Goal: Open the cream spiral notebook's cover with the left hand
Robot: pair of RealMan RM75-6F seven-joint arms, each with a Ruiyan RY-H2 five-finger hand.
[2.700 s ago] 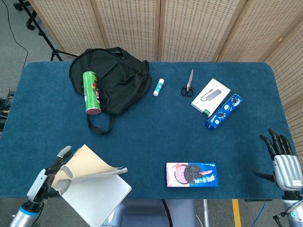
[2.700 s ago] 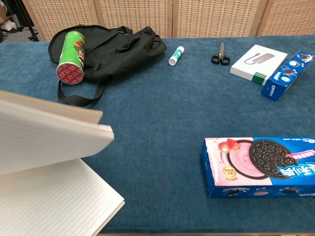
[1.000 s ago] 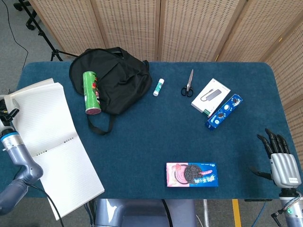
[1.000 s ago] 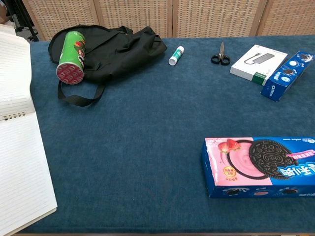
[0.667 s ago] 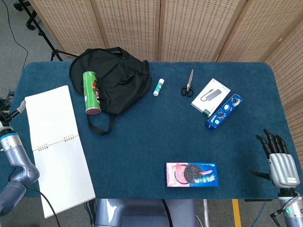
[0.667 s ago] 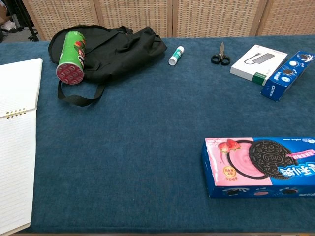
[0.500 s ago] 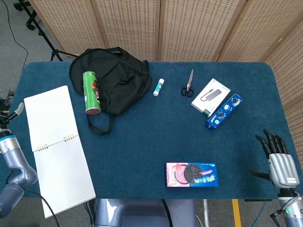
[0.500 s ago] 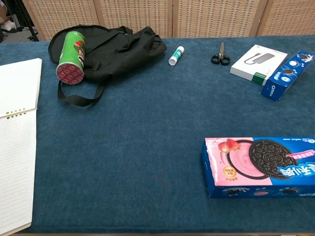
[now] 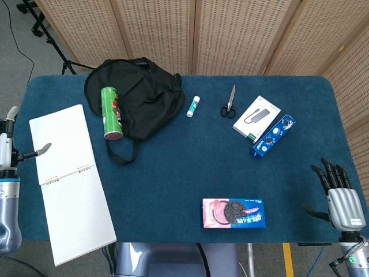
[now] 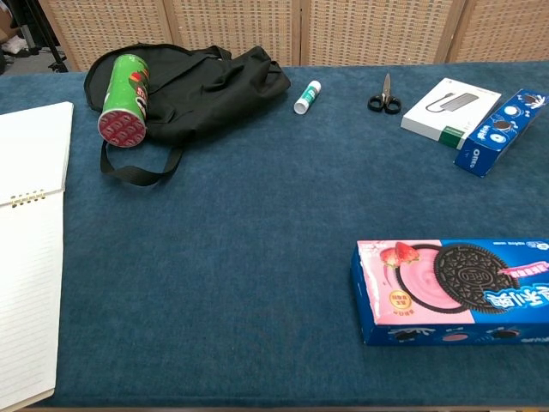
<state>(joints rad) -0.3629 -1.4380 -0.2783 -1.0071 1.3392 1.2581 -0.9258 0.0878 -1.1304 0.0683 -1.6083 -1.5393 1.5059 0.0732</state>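
Left hand (image 9: 11, 147) at table's left edge, fingers apart, holds nothing, just beside notebook (image 9: 69, 179). Notebook lies flat open on table (image 9: 184, 161) near-left, cover folded back, lined pgs up. Task looks done; only retract left. Right hand (image 9: 340, 193) idle, fingers spread, empty.

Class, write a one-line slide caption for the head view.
Spiral notebook lies open flat at the table's left edge; left hand beside it, holding nothing.

My cameras see everything in bright, even light from overhead; shadows are soft and short, tucked under the black fabric backpack (image 9: 134, 98) and the blue cookie box (image 10: 453, 291). Both views are sharp, with no glare on the dark blue table cloth (image 9: 190, 161).
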